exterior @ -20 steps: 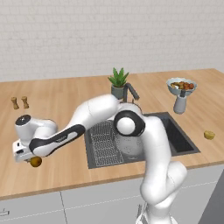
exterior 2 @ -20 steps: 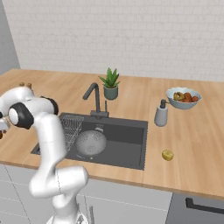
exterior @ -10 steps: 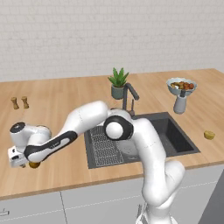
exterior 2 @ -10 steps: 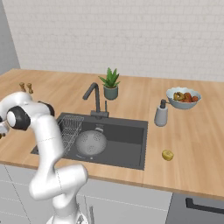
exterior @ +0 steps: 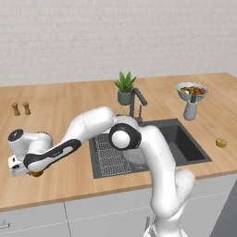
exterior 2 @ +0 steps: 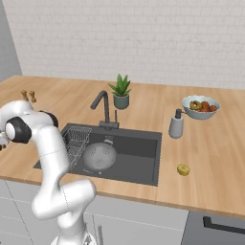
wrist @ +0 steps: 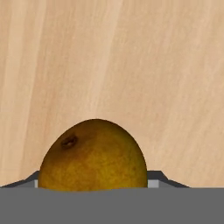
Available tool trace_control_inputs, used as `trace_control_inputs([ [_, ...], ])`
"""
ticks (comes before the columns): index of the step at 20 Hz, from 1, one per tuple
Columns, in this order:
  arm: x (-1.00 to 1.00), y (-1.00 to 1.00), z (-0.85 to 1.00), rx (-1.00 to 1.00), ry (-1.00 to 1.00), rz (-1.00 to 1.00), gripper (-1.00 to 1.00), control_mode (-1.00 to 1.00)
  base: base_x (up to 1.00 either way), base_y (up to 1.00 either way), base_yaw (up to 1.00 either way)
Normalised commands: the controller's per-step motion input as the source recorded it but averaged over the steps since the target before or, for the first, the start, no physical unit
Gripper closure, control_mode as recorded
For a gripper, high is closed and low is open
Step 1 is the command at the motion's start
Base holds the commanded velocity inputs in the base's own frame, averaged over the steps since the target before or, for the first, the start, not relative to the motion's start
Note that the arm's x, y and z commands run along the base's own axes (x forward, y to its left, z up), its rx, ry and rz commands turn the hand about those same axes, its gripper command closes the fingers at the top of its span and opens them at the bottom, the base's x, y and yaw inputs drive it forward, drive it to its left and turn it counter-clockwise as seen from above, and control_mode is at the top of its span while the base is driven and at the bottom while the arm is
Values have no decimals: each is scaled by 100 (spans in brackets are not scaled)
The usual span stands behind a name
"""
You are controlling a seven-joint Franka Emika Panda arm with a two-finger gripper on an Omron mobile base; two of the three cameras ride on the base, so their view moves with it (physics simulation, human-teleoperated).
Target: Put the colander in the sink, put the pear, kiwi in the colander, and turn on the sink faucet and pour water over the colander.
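Golden-brown pear [wrist: 93,155] on wooden counter [wrist: 131,65], between jaws; grip state unclear.

The white arm rises from the base, bends at its dark elbow joint above the basin and reaches far out to its left, forearm sloping down. The wrist turns the gripper [exterior: 33,173] straight down, low over the wood. Whether its jaws stand apart or are closed cannot be made out.
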Motion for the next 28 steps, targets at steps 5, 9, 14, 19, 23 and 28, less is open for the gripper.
trace_control_inputs([
  [5,-20,-57,58,6,-42,-3,100,-100,0,0,0],
  [9,-11,-71,100,4,-36,-9,100,-100,0,0,0],
  [14,-26,-97,81,0,-7,-12,100,-100,0,0,0],
  [19,-24,-100,58,3,0,-7,100,-100,0,0,0],
  [23,-9,-96,22,6,-14,-31,100,-100,0,0,0],
  [28,0,-100,13,16,-15,-29,100,-100,0,0,0],
])
